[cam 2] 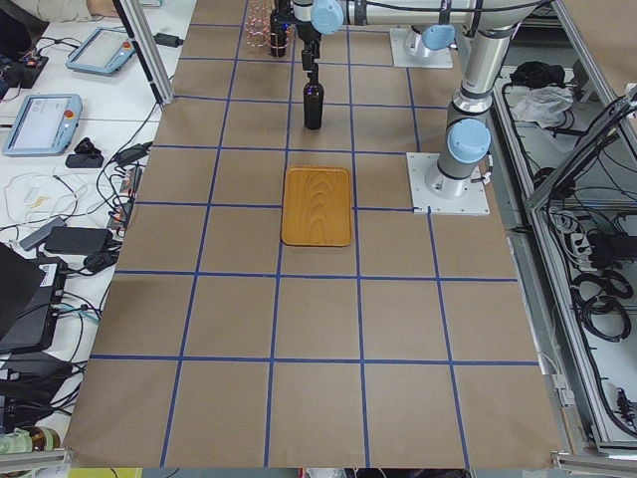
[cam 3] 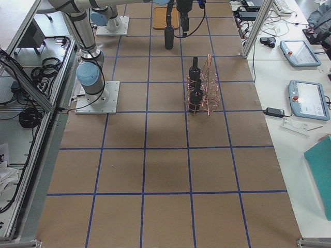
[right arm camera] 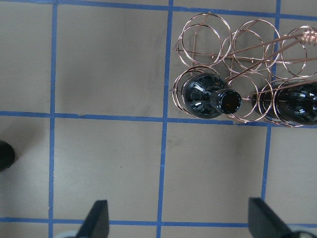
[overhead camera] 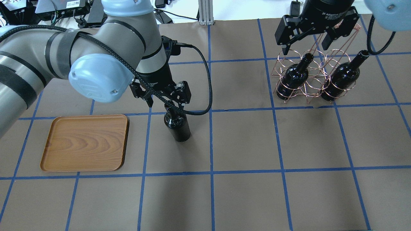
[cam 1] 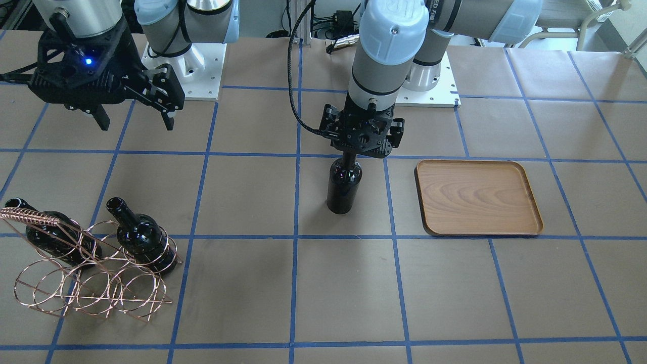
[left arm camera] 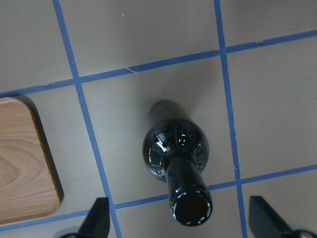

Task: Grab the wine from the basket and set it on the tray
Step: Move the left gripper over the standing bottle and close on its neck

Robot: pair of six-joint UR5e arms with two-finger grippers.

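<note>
One black wine bottle [cam 1: 344, 184] stands upright on the table, left of the wooden tray [cam 1: 477, 197] in the front-facing view. My left gripper [cam 1: 361, 144] is directly over it, open, its fingers wide on either side of the bottle's mouth [left arm camera: 192, 208] without touching. Two more bottles [overhead camera: 293, 77] [overhead camera: 342, 77] sit tilted in the copper wire basket [overhead camera: 313, 85]. My right gripper [overhead camera: 305, 41] hangs open and empty above the basket. The right wrist view shows the basket [right arm camera: 237, 44] and one bottle's mouth [right arm camera: 229, 101].
The tray [overhead camera: 85, 142] is bare and lies a short way to the left of the standing bottle [overhead camera: 177, 126] in the overhead view. Blue tape lines grid the brown table. The arm bases stand at the far edge [cam 1: 434, 81].
</note>
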